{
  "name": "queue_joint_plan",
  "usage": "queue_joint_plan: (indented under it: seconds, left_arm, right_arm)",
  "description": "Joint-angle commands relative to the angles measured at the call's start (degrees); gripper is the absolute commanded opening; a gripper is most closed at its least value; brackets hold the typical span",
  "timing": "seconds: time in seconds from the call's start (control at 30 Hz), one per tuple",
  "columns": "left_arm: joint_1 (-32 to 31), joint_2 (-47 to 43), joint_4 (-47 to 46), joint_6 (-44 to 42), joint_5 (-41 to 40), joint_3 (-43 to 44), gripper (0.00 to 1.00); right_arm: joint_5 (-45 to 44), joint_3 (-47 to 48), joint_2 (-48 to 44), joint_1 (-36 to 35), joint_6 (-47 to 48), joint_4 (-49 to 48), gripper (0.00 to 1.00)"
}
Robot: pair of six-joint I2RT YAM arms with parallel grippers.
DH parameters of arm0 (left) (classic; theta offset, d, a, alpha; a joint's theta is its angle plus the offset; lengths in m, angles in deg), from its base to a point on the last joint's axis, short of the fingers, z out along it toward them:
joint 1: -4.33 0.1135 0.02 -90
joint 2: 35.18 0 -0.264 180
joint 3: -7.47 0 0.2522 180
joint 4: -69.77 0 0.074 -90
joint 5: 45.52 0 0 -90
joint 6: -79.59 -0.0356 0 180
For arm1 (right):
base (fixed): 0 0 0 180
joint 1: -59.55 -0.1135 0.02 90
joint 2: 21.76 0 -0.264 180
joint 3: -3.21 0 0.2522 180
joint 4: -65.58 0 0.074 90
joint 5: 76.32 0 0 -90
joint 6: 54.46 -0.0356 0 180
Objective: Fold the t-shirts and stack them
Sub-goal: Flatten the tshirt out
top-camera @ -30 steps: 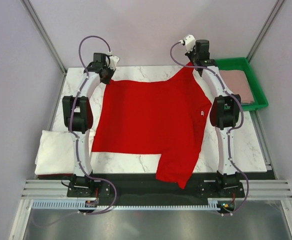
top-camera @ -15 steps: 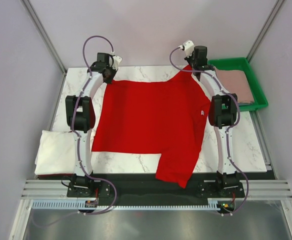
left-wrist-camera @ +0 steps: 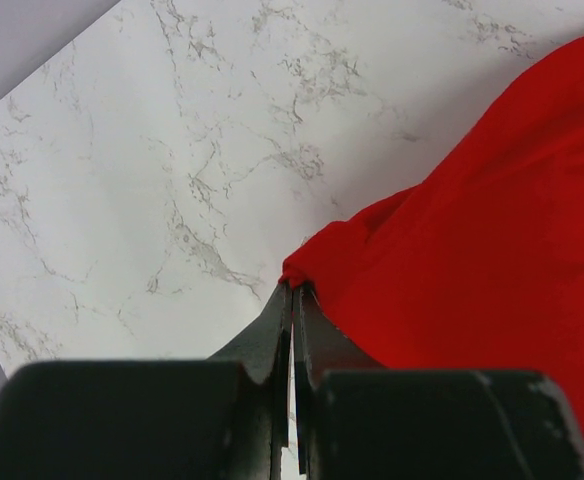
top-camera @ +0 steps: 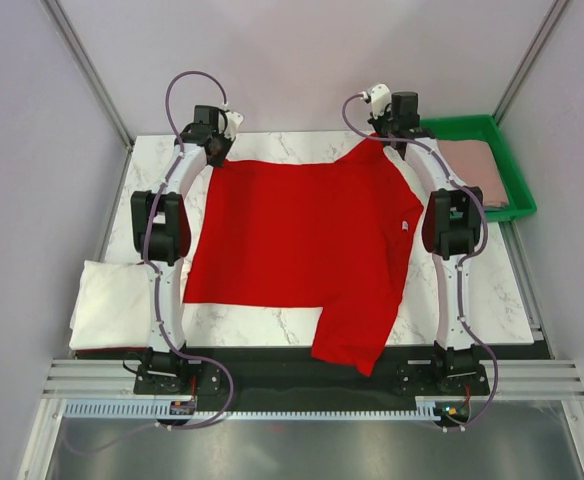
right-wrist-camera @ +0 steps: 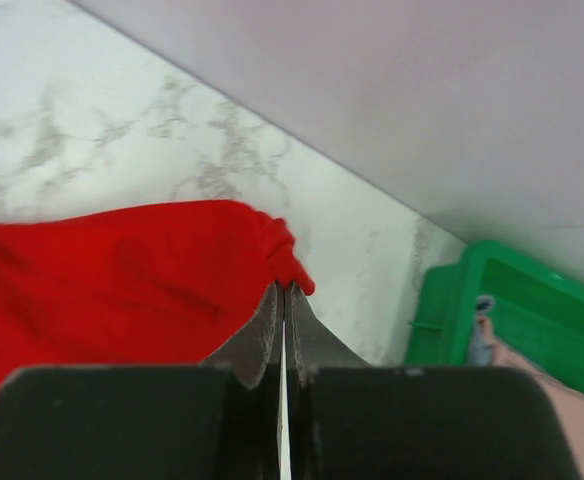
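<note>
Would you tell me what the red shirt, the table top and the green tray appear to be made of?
Red shirt: soft matte cloth, seemingly knit; it creases and bunches. Table top: white, grey-veined marble look, possibly laminate. Green tray: probably moulded plastic, smooth with uniform colour and a raised rim.

A marbled surface [top-camera: 272, 325] is covered across its middle by a spread red t-shirt [top-camera: 302, 240] — a folded white t-shirt [top-camera: 117, 305] is laid at its left edge, a green tray [top-camera: 462, 123] at its far right corner.
</note>
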Motion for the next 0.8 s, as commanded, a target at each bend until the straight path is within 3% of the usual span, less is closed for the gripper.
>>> queue_joint_plan:
  seconds: [0.0, 0.07, 0.1, 0.13, 0.2, 0.23, 0.33, 0.43, 0.67, 0.7, 0.77]
  left_arm:
    - [-0.16, 0.37, -0.92, -0.41, -0.79, 2.23, 0.02]
    - [-0.16, -0.15, -1.01, -0.06, -0.44, 1.79, 0.02]
    - [-0.16, -0.42, -0.92, 0.29, -0.27, 1.7, 0.02]
    - [-0.24, -0.59, -1.01, 0.47, 0.08, 1.53, 0.02]
    - [-0.16, -1.03, -0.92, 0.65, 0.18, 1.26, 0.02]
    - [-0.24, -1.12, -0.92, 0.56, 0.26, 1.26, 0.02]
    - [-0.25, -1.56, -0.92, 0.74, 0.52, 0.83, 0.02]
    - [-0.25, -2.18, -0.92, 1.0, 0.96, -0.32, 0.02]
    - [-0.16, -3.76, -0.39, 1.09, 0.97, -3.04, 0.02]
    - [-0.24, -3.93, -0.39, 1.26, 0.97, -3.22, 0.02]
    - [-0.24, -4.46, -0.04, 1.44, 1.4, -4.09, 0.02]
  right_arm:
    - [13.23, 0.69, -6.35, 0.17, -6.85, 6.4, 0.0]
    - [19.46, 0.95, -7.94, 0.17, -12.8, 11.85, 0.0]
    - [26.28, 0.96, -8.64, 0.17, -14.93, 13.44, 0.09]
    - [30.53, 0.96, -9.34, 0.26, -17.65, 15.8, 0.45]
    - [36.52, -1.75, -13.27, 0.26, -25.12, 14.26, 0.75]
    - [35.94, -2.99, -14.78, 0.26, -26.8, 10.59, 0.82]
    - [29.53, -1.95, -16.2, 0.78, -26.57, 8.71, 0.84]
    - [22.08, -0.02, -14.28, 2.1, -19.11, 9.93, 0.81]
    - [16.17, 6.05, -6.28, 3.51, 1.29, 15.21, 0.74]
    - [15.72, 6.14, -4.79, 3.34, 2.52, 15.3, 0.72]
    - [15.19, 6.41, -3.38, 3.25, 4.64, 15.3, 0.59]
